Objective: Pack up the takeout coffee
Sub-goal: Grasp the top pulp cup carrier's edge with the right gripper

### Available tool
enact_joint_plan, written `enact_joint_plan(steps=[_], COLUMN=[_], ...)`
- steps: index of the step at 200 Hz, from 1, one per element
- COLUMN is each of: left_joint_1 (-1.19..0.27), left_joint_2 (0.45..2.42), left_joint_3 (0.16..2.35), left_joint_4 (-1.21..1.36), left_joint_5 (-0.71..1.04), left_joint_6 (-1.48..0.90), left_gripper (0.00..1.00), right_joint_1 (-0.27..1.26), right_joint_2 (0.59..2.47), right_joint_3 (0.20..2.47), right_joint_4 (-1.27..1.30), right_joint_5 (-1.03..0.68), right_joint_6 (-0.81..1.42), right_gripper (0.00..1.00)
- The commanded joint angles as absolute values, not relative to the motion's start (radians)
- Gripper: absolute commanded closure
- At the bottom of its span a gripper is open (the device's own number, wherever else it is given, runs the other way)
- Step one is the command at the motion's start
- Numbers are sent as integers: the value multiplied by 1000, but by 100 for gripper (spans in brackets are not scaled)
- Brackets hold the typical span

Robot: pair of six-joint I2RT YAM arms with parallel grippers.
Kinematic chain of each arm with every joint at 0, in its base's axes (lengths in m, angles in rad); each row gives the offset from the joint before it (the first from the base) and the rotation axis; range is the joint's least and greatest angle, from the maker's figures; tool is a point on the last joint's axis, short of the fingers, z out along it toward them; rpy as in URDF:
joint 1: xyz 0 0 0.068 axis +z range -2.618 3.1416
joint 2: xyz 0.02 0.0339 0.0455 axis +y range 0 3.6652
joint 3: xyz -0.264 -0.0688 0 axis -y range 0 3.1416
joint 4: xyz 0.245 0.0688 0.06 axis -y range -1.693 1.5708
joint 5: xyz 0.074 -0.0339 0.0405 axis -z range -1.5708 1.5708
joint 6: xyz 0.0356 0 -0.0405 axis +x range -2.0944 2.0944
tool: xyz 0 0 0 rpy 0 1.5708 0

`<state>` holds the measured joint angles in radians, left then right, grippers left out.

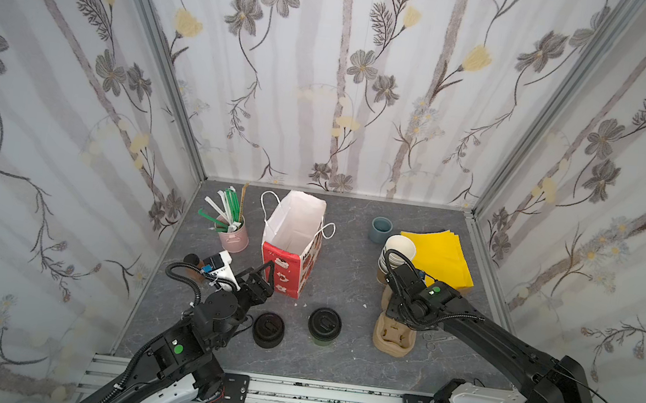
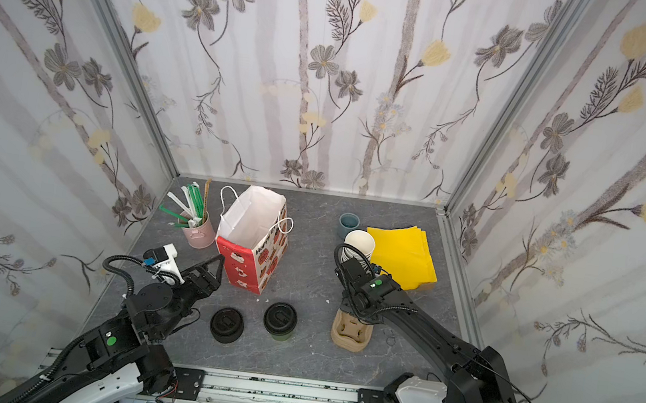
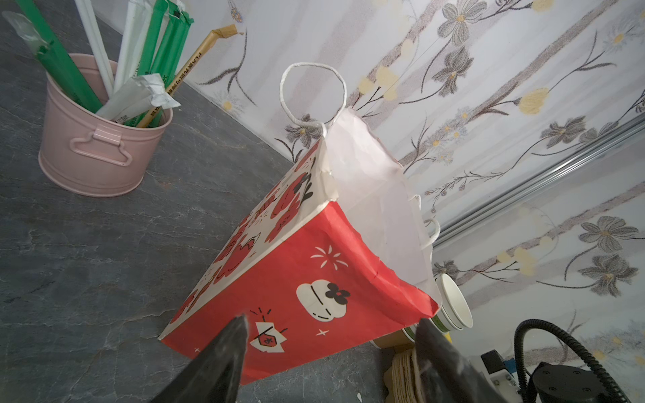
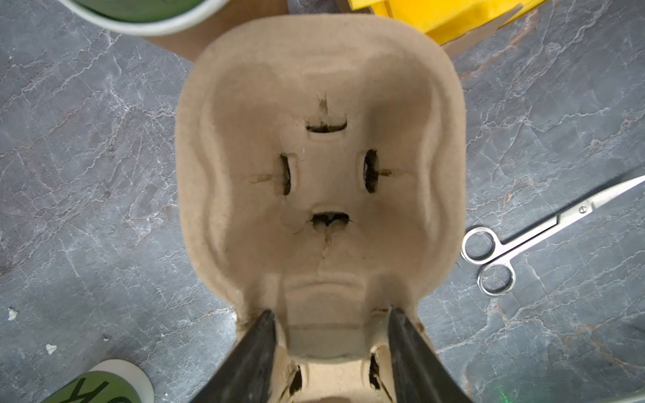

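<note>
The takeout coffee, an olive-sided cup under a black sip lid, stands at the front middle of the table in both top views. Behind it stands the red and white paper bag, its mouth open upward. My left gripper is open, its fingers spread just in front of the bag's red face with nothing between them. My right gripper is shut on the narrow waist of the tan pulp cup carrier, one finger pressed to each side. The carrier lies right of the coffee.
A squat black stack of lids sits left of the coffee. A pink bucket of straws stands left of the bag. At the back right are stacked paper cups, yellow napkins and a blue-grey cup. Scissors lie beside the carrier.
</note>
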<state>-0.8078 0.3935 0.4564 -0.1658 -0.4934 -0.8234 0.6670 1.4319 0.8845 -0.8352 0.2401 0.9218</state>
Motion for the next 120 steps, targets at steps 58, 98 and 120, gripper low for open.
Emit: enact_joint_plan(steps=[58,98,120], left_joint_1=[-807,-806,-807], left_joint_2=[418,419,420], left_joint_3=[469,470,471], left_joint_4=[-163,-162,-162], left_joint_5=[-503,-505,-505], left_joint_6=[-844,-844,-844], left_gripper=[24,24,23], right_joint_1=[659,658,660], right_joint_2=[1456,1463,1468], right_joint_3=[903,905,902], right_joint_4=[-796,-793,-792], right_joint_5=[246,248,248], right_joint_6=[892,881,881], right_gripper=[51,52,53])
